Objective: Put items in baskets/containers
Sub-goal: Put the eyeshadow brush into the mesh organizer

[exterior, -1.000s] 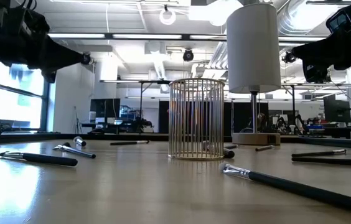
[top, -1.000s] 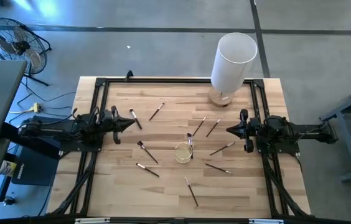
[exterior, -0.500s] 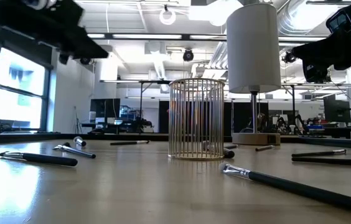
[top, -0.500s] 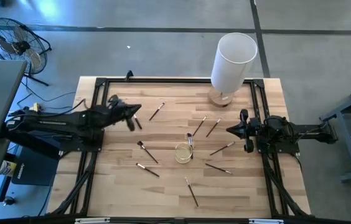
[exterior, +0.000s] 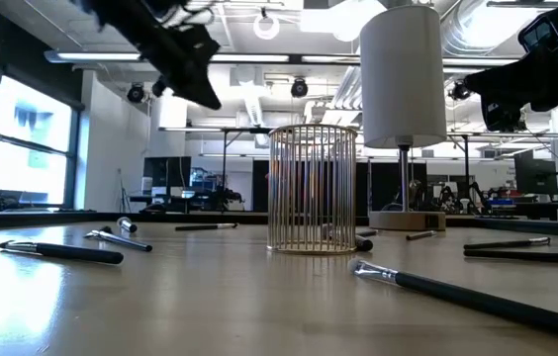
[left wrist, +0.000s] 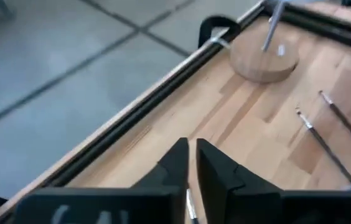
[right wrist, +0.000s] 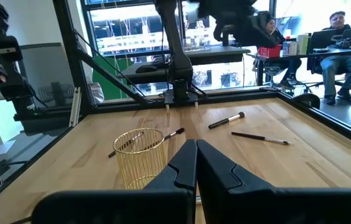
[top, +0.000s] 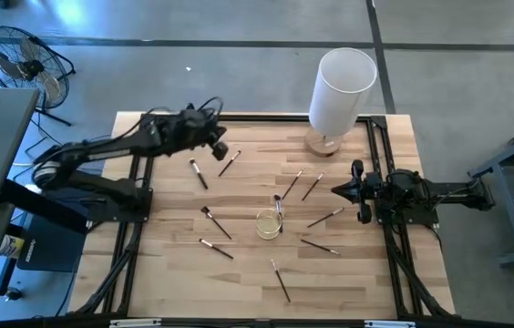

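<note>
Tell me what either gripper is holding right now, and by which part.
Nothing. The left gripper and right gripper both have their fingers shut on nothing; every brush lies loose.

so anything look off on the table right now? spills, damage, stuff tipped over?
Nothing damaged or spilled. The brushes lie scattered loose on the table, as expected before sorting. The wire cup stands upright mid-table, and the white cylinder is upright at the far edge. Left gripper is raised; right gripper waits.
</note>
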Robot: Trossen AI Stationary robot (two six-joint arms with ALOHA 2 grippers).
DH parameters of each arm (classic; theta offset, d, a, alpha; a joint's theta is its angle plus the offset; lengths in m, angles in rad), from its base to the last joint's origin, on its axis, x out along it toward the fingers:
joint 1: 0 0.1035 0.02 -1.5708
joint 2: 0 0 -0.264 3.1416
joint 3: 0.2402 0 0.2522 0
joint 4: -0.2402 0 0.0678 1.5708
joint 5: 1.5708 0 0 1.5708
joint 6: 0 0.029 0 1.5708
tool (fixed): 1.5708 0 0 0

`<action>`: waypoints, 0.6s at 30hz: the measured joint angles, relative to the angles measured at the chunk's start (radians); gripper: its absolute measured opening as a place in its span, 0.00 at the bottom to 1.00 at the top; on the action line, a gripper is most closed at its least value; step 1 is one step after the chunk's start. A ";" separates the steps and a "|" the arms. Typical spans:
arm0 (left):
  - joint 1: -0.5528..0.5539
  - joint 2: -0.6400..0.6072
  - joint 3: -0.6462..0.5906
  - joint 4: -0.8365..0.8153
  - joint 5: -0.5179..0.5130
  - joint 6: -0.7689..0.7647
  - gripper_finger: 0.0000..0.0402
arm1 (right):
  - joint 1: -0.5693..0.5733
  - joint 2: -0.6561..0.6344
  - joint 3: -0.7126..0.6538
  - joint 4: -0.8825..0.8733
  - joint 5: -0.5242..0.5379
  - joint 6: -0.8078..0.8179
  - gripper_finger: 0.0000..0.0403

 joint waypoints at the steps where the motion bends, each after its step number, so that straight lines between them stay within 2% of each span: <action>1: 0.017 0.033 0.037 -0.046 0.016 -0.001 0.13 | 0.000 0.000 0.000 0.000 0.000 0.000 0.00; 5: 0.073 0.176 0.191 -0.225 0.048 -0.049 0.27 | 0.000 0.000 0.000 0.000 0.000 0.000 0.00; 8: 0.109 0.298 0.328 -0.421 0.074 -0.122 0.37 | 0.000 0.000 0.000 0.000 0.000 0.000 0.00; 11: 0.124 0.423 0.461 -0.592 0.079 -0.117 0.45 | 0.000 0.000 0.000 0.000 0.000 0.000 0.00; 15: 0.120 0.552 0.573 -0.681 0.097 -0.068 0.49 | 0.000 0.000 0.000 0.000 0.000 0.000 0.00; 18: 0.108 0.623 0.629 -0.669 0.205 -0.044 0.49 | 0.000 0.000 0.000 0.000 0.000 0.000 0.00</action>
